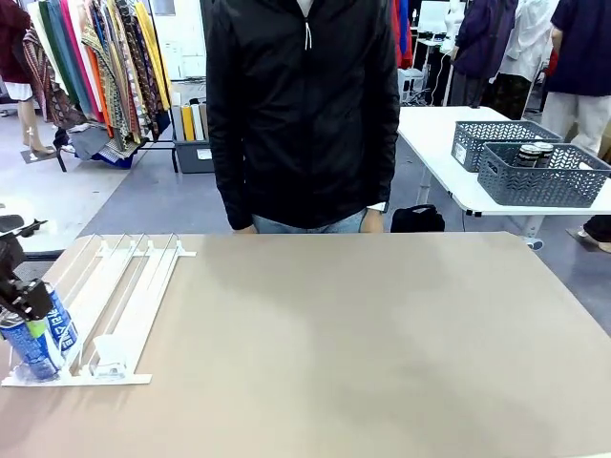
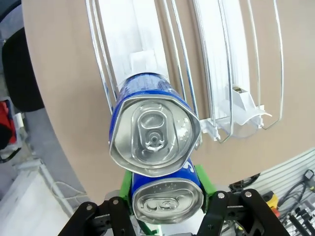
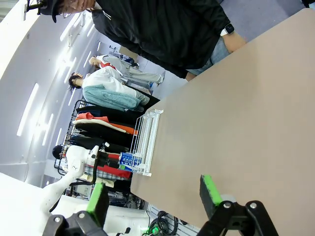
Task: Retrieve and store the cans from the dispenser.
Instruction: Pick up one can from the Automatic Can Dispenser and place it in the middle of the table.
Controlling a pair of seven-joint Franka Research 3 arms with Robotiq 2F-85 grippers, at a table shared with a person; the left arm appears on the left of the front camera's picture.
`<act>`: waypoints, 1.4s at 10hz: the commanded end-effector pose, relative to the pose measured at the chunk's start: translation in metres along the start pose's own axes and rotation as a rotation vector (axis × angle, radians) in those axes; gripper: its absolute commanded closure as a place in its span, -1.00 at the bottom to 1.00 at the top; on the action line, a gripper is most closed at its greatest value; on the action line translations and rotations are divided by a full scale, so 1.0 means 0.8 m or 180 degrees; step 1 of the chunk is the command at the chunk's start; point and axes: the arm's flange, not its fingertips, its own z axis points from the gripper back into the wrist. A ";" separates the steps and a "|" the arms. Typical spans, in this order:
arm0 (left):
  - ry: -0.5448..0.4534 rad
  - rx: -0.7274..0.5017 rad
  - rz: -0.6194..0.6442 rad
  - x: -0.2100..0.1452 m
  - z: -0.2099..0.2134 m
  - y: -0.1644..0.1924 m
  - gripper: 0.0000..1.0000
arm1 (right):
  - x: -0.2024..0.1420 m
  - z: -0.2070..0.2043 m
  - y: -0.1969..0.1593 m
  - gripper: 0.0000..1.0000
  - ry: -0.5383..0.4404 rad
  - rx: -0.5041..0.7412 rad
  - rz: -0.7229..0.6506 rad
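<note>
The white dispenser (image 1: 124,286) lies at the table's left end, with two blue cans at the low end of its leftmost lane. My left gripper (image 1: 31,320) is shut on the front blue can (image 1: 29,351), with the second blue can (image 1: 61,322) just behind it. In the left wrist view, green pads (image 2: 126,183) press both sides of the near can (image 2: 167,199), and the other can (image 2: 155,130) lies right above it between the dispenser rails (image 2: 221,73). My right gripper (image 3: 153,194) hangs open above the table, far from the dispenser (image 3: 145,137), and holds nothing.
A person in a black jacket (image 1: 304,114) stands at the table's far edge, hands low. Two grey-blue lattice baskets (image 1: 539,176) stand on a separate white table at the back right, one holding dark cans. The dispenser's other lanes hold no cans.
</note>
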 end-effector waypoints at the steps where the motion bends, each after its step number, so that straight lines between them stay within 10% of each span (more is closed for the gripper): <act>1: -0.0159 -0.0009 0.0048 -0.073 -0.011 -0.011 1.00 | 0.000 0.001 0.002 -1.00 0.0000 0.0037 0.0016; 9: -0.1138 -0.0628 -0.0293 -0.144 0.257 0.002 1.00 | 0.000 0.001 0.002 -1.00 0.0000 0.0037 0.0016; 12: -0.1586 -0.1298 -0.0086 -0.168 0.293 0.056 1.00 | 0.000 0.001 0.002 -1.00 0.0000 0.0037 0.0016; 14: -0.1320 -0.0783 -0.0151 -0.167 0.283 0.024 1.00 | 0.000 0.001 0.002 -1.00 0.0000 0.0037 0.0016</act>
